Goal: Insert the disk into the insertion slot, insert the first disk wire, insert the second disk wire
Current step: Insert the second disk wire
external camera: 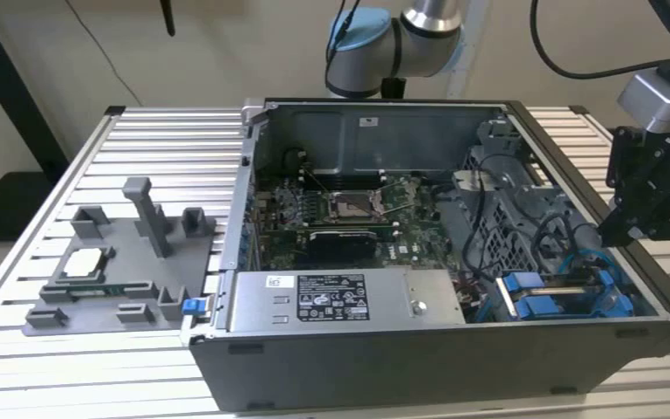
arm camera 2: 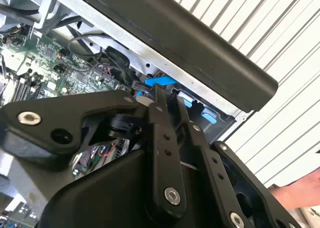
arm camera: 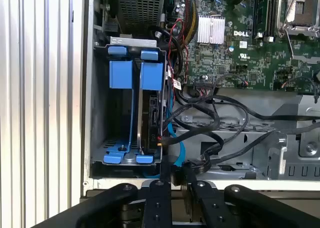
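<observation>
You have the disk point(arm camera: 149, 119) standing on edge inside the insertion slot point(arm camera: 100, 112), in the bay nearer the motherboard point(arm camera: 235, 52). From the first wrist view you see only its dark narrow side. The bright blue carrier tab point(arm camera: 152, 75) caps one end, and a blue foot shows at the other. The slot is a grey metal cage with blue plastic guides. In the exterior view it sits low at the exterior view's right point(external camera: 562, 288). A blue wire point(arm camera: 176, 148) and a black wire point(arm camera: 200, 119) run just beside the disk's end. You cannot tell whether either is plugged in.
</observation>
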### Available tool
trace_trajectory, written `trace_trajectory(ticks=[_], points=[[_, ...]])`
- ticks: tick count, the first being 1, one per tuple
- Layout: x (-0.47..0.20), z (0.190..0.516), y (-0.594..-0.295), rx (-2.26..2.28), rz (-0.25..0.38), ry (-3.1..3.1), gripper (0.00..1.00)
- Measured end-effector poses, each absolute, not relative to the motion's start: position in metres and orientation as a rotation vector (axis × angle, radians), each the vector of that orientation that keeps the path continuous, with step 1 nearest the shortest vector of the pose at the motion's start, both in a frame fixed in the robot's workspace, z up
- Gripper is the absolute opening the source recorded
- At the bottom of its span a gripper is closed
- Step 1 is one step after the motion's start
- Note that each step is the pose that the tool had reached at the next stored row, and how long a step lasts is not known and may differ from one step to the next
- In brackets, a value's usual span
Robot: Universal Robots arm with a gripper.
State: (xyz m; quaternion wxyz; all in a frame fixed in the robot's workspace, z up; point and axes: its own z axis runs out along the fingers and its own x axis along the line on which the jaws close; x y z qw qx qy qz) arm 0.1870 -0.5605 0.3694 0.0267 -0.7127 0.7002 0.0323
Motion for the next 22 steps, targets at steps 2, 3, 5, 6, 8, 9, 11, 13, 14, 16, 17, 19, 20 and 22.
trace_trajectory(ticks=[2,3,5,6,8,9,11,13,14,16,17,19,20,22], points=[[0.1869,0.3693,-0.5605,-2.201,0.099,2.163,0.0],[0.1868,0.3693,-0.5605,-2.201,0.098,2.162,0.0],[0.1866,0.3692,-0.5605,-2.201,0.097,2.162,0.0],[0.1865,0.3692,-0.5605,-2.2,0.096,2.161,0.0],[0.1863,0.3692,-0.5605,-2.2,0.096,2.161,0.0],[0.1863,0.3692,-0.5605,-2.2,0.096,2.161,0.0],[0.1862,0.3692,-0.5605,-2.2,0.096,2.161,0.0],[0.1862,0.3692,-0.5605,-2.2,0.096,2.161,0.0],[0.1861,0.3692,-0.5605,-2.2,0.095,2.161,0.0],[0.1862,0.3692,-0.5605,-2.2,0.095,2.161,0.0],[0.1862,0.3692,-0.5605,-2.2,0.095,2.161,0.0],[0.1861,0.3692,-0.5605,-2.2,0.096,2.161,0.0],[0.1861,0.3692,-0.5605,-2.2,0.096,2.161,0.0],[0.1856,0.3703,-0.5604,-2.2,0.095,2.161,0.0]])
